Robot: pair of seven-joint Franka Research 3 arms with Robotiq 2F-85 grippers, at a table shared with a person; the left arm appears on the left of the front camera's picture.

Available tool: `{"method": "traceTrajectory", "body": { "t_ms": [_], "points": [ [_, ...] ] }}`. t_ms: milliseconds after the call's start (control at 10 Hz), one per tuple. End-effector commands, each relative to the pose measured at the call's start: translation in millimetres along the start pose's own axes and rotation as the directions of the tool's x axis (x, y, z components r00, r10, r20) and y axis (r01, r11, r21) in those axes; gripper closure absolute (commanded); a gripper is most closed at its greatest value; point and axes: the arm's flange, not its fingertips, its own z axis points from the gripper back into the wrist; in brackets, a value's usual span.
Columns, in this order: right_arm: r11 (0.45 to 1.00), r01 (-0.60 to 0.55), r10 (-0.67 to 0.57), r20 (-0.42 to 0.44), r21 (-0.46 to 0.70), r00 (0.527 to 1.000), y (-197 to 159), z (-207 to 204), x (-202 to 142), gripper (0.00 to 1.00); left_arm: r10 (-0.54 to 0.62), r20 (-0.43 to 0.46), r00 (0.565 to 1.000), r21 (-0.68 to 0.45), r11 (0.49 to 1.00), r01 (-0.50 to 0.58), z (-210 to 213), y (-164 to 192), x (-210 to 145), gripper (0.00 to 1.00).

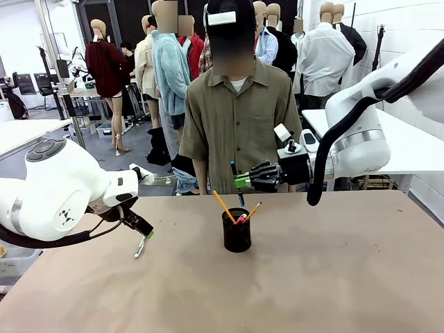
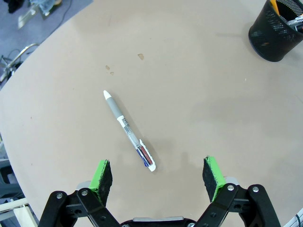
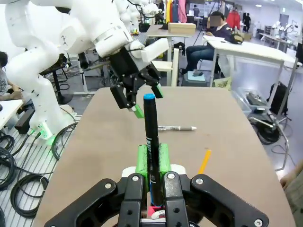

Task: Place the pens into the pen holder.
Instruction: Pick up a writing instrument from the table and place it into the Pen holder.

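I had the right gripper [image 3: 152,161] pinching the dark blue-tipped pen [image 3: 149,123] upright above the black wire-mesh pen holder [image 1: 236,232] for insertion; left gripper [image 2: 158,172] spread, silvery-white pen [image 2: 128,132] just ahead for pickup.

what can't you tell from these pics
Left wrist view: the pen holder is cut off by the top-right corner, so most of its contents are out of frame.
Right wrist view: the dark pen has its lower end hidden between the right gripper fingers.
Front view: anything in the holder below its rim is hidden.
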Motion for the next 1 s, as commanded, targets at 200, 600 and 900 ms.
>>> {"method": "traceTrajectory", "body": {
  "t_ms": [200,600,900],
  "points": [
    [0.997,0.068,-0.07,-0.061,-0.028,0.996,-27,-22,-12,1.0,0.005,0.002,1.0,-0.001,1.0,-0.005,1,2,0,0.0],
    [0.993,0.114,-0.115,-0.115,-0.01,0.987,-36,-35,-22,1.0,0.005,0.002,1.0,-0.001,1.0,-0.005,1,2,0,0.0],
    [0.992,0.125,-0.126,-0.154,-0.018,0.98,-41,-41,-29,1.0,0.005,0.002,1.0,-0.001,1.0,-0.005,1,2,0,0.0]
  ]
}}
